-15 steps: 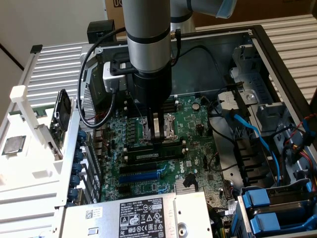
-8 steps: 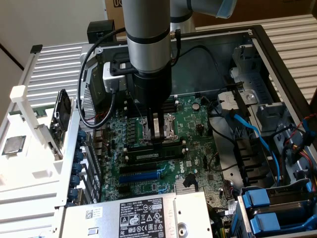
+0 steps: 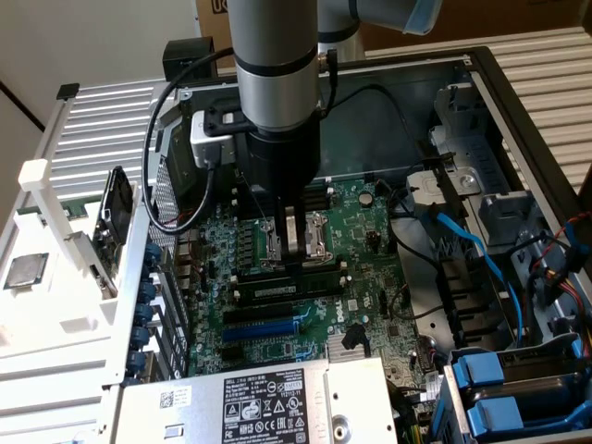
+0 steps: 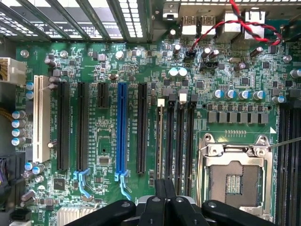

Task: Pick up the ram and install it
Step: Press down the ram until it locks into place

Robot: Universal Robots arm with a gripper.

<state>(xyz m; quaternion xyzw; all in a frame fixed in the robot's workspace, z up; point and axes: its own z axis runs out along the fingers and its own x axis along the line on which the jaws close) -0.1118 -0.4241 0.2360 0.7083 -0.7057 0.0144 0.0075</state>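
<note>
Your gripper point(image 3: 292, 242), jaws pressed together, bears on the ram point(image 3: 289, 270) | ram sits in a memory slot point(image 4: 161, 141) on the motherboard point(image 3: 370, 268) | whether it is fully latched: unclear

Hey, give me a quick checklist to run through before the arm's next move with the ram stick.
1. Fingers of the gripper shut: ok.
2. Tip of the gripper over the long black memory slots: ok.
3. The long dark-green ram stick standing in a slot under the tip: ok.
4. Stick pressed fully home: cannot tell.
5. Slot end latches closed: cannot tell.
</note>
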